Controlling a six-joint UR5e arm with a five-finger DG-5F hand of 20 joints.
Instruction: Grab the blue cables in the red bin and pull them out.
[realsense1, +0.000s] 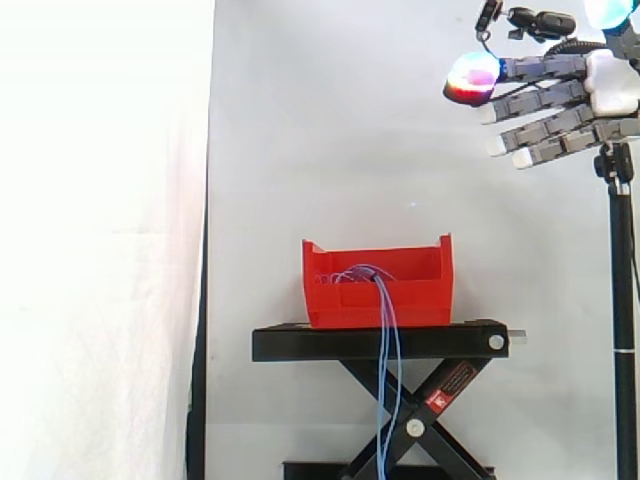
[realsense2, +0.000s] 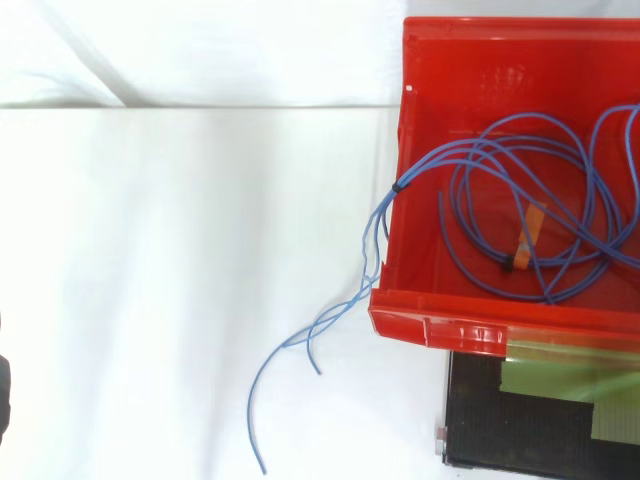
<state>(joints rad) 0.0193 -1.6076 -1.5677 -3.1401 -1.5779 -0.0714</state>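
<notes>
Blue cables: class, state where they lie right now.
Top view: the blue cables lie coiled inside the red bin, their ends trailing over its left wall. Side view: they hang down in front of the black stand.

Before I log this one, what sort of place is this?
Probably a robot lab test setup: a white curtain as backdrop, a red bin of blue cables on a black lift stand, and a robot hand raised nearby.

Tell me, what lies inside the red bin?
Inside the red bin lie coiled blue cables with orange tape on them; some strands hang over its wall. In the side view the bin's front wall covers most of the coils.
</notes>
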